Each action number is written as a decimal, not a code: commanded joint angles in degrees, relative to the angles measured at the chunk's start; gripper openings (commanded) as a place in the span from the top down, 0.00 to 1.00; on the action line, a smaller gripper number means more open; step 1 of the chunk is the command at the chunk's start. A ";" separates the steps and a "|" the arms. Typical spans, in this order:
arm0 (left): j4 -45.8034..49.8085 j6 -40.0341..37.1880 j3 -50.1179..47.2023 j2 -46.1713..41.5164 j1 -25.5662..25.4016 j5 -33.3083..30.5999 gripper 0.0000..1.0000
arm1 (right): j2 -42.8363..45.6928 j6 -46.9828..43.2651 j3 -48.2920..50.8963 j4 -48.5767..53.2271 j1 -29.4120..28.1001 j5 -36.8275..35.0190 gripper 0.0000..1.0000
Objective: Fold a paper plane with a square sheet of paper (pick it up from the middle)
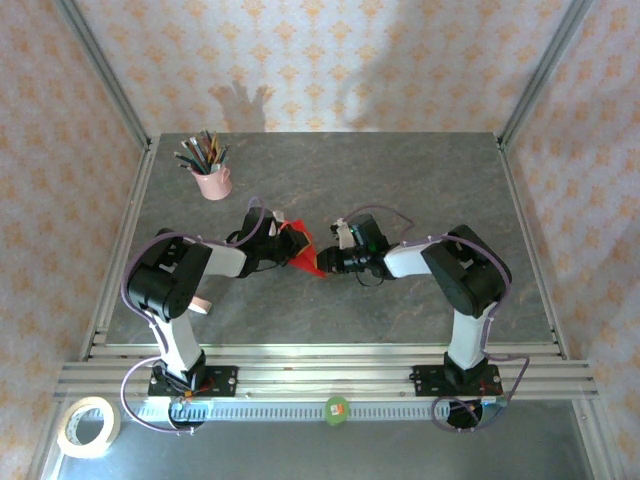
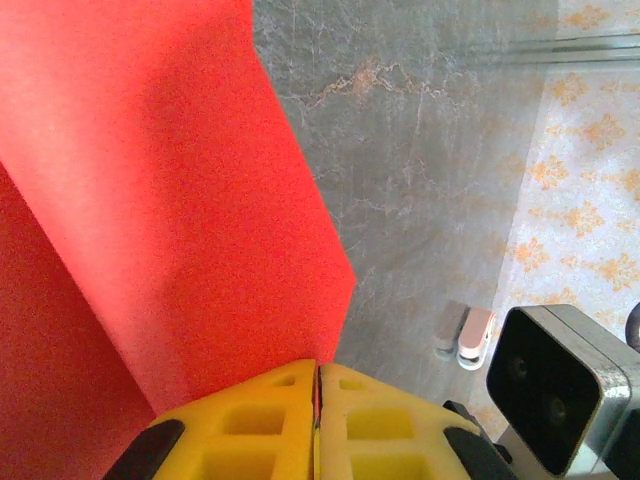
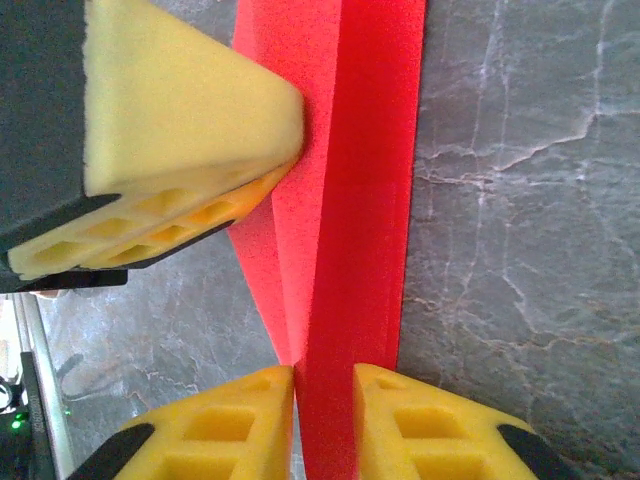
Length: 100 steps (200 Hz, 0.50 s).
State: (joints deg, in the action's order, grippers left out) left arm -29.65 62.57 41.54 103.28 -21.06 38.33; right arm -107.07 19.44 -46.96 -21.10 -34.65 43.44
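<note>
The paper plane is bright red creased paper held above the table between both arms. My left gripper is shut on its edge, and in the left wrist view the yellow fingers pinch a thin red line while the paper plane spreads away to the left. My right gripper stands slightly open, with a darker folded band of the paper plane running through the gap between its fingertips. The left arm's pale fingers press on the paper at the upper left of the right wrist view.
A pink cup of pencils stands at the back left. A small pink and white object lies on the grey table. A tape roll sits off the near left corner. Metal frame posts flank the table.
</note>
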 commanded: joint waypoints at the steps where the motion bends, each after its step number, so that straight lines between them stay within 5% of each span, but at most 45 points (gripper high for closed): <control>1: 1.40 -1.22 0.86 0.60 -0.29 -1.65 0.89 | -0.95 -0.70 0.40 5.79 0.46 -3.14 0.80; 100: 2.64 -1.04 2.20 1.85 -0.30 -1.91 0.89 | 0.81 0.83 -0.28 5.73 0.82 -2.48 0.79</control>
State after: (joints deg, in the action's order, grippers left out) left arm -28.27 62.57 42.22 104.12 -21.06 37.06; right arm -107.13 19.66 -47.48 -19.88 -34.65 42.94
